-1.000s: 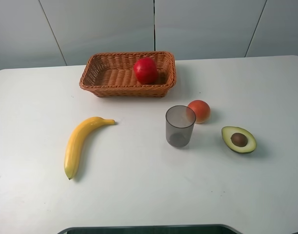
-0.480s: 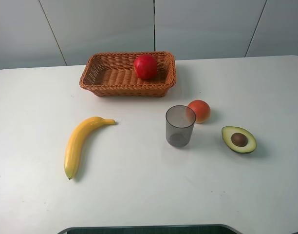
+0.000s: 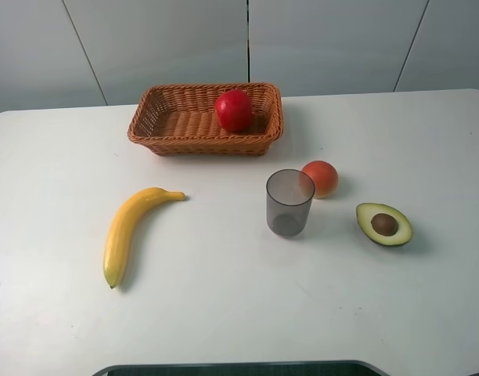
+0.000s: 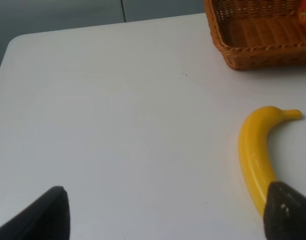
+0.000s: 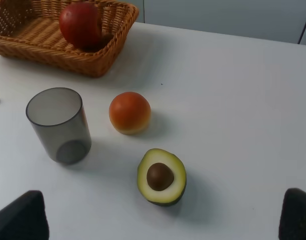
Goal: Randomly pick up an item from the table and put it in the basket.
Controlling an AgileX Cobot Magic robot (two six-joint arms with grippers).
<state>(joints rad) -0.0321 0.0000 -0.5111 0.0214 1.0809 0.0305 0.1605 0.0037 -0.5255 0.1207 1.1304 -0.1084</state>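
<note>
Apple sits inside basket; grey cup stands empty.

Neither arm appears in the high view. In each wrist view, the left gripper and right gripper show only two dark fingertips at the bottom corners, spread wide, gripping nothing.

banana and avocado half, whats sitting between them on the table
In the exterior high view, the grey cup and a round orange fruit stand between the banana and the avocado half; the rest is bare table.
</note>
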